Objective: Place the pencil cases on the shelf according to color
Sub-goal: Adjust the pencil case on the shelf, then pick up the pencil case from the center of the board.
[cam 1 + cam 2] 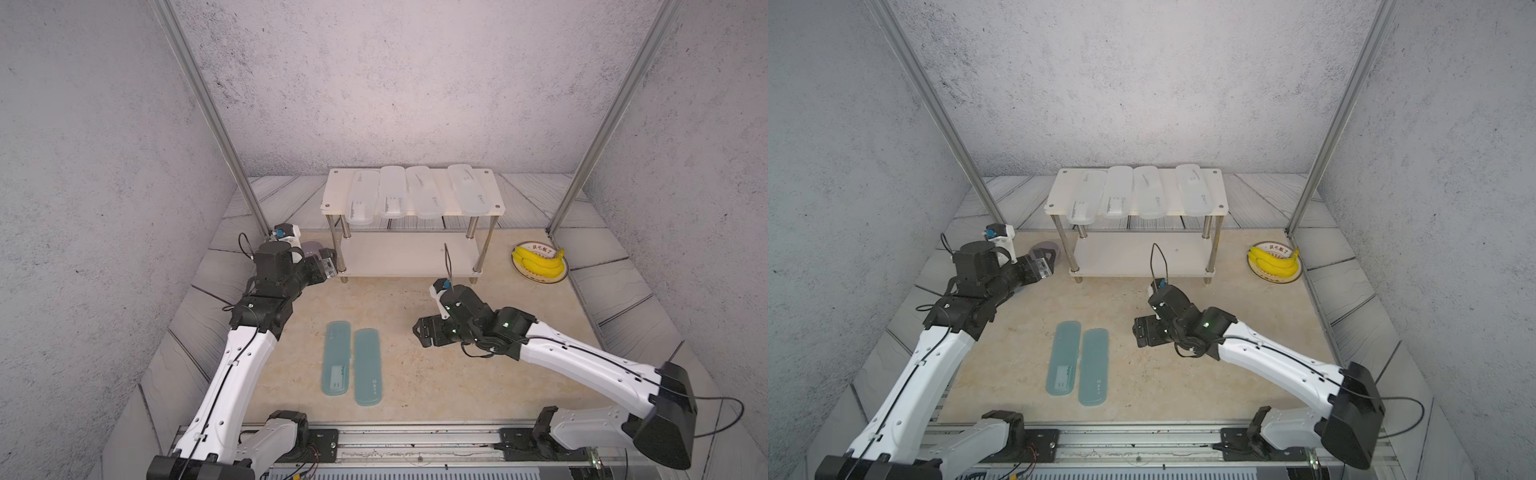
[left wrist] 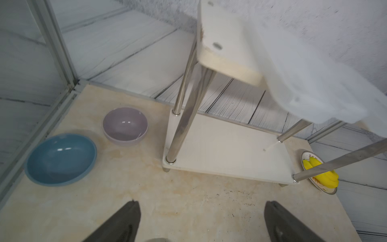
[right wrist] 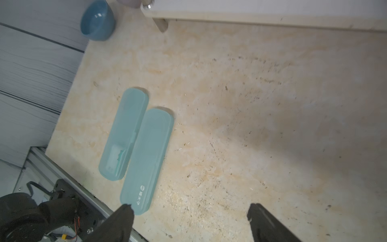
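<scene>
Four frosted pencil cases lie abreast on the shelf top board. Two teal pencil cases lie together on the desk. Left gripper and right gripper: jaws wide apart, nothing held.

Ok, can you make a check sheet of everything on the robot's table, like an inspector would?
Surface: beige table, speckled with dark marks.
Job's things: four frosted cases lie on the top board of the shelf; two teal cases lie side by side on the table; the lower board holds none.
Clutter: bananas on a plate at one end of the shelf; blue bowl and lilac bowl at its other end.
Grippers: left gripper jaws apart, holding nothing; right gripper jaws apart, holding nothing.
Cables: black cable loops above the right wrist.
Surroundings: grey walls, metal posts.
</scene>
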{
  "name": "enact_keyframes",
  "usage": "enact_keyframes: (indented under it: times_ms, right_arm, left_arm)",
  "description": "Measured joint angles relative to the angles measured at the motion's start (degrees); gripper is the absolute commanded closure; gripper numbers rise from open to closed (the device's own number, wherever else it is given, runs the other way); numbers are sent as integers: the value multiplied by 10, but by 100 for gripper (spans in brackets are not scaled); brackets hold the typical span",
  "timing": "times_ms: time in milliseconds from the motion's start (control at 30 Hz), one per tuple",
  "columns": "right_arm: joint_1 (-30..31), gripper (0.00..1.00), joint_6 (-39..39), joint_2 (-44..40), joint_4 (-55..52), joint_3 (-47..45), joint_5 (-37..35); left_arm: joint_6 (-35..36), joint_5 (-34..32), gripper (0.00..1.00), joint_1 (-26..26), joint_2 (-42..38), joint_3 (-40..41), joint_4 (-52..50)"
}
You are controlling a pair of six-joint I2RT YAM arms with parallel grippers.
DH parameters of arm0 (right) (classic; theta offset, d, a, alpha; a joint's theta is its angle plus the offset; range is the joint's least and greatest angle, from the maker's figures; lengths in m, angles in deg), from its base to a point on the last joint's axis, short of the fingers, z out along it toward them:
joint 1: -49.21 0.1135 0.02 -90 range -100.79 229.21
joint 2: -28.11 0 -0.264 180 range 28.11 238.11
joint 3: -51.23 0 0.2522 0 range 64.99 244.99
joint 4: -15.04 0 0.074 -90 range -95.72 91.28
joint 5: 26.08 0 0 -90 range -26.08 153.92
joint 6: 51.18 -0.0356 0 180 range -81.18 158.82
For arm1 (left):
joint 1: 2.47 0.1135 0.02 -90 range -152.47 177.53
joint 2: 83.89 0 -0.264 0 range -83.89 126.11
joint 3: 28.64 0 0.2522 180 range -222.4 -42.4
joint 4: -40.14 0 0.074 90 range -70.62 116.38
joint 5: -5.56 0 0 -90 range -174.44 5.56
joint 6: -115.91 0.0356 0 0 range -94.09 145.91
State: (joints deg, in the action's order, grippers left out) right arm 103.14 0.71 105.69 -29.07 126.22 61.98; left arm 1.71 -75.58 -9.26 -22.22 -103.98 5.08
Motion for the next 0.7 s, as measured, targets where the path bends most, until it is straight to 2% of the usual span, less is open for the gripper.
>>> enact_keyframes:
  times_ms: [167, 300, 433, 700]
  right_arm:
    - [34, 0, -23, 163, 0, 67, 10]
    - [58, 0, -30, 251, 10, 108, 25]
    - [70, 0, -37, 283, 13, 113, 38]
    - [70, 0, -34, 283, 18, 109, 43]
  left_arm:
    - [-11, 41, 1, 32, 57, 20, 39]
    - [-6, 60, 1, 38, 122, 20, 90]
    - [9, 87, 1, 38, 166, 20, 153]
    - [12, 142, 0, 38, 268, -8, 242]
